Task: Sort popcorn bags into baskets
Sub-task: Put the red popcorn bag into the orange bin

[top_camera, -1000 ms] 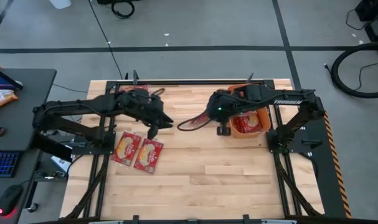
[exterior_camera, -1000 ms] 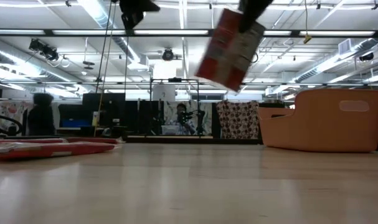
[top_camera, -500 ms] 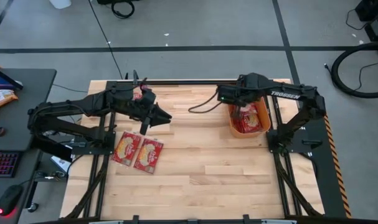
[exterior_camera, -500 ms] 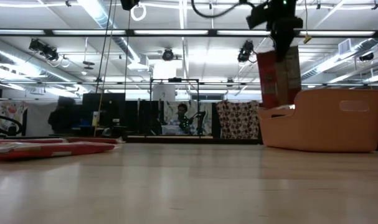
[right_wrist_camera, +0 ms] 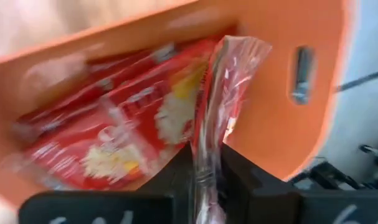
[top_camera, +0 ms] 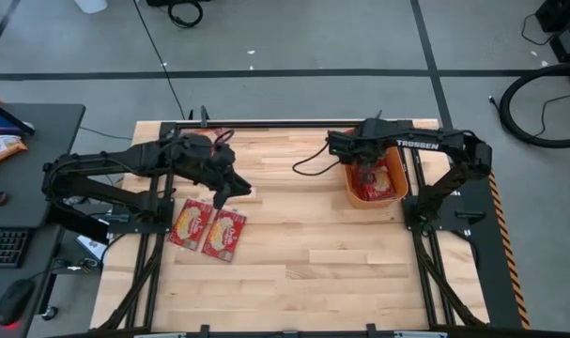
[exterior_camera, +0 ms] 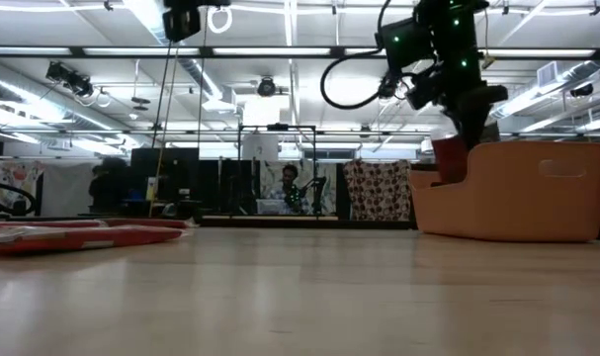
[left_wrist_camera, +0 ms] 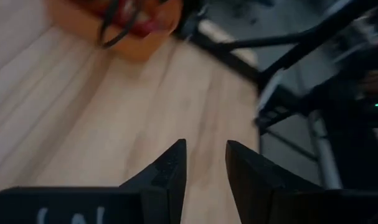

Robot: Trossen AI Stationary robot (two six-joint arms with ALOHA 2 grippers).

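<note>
Two red popcorn bags (top_camera: 208,228) are lying flat side by side on the left part of the wooden table (top_camera: 303,263). High above the table, the left gripper (top_camera: 221,198) is hovering with its fingers (left_wrist_camera: 168,169) parted and gripping nothing. To the right, the right gripper (top_camera: 364,175) is reaching down into the orange basket (top_camera: 378,200), its fingers pinching the edge of one upright popcorn bag (right_wrist_camera: 223,81). More bags (right_wrist_camera: 108,134) are lying inside the basket.
</note>
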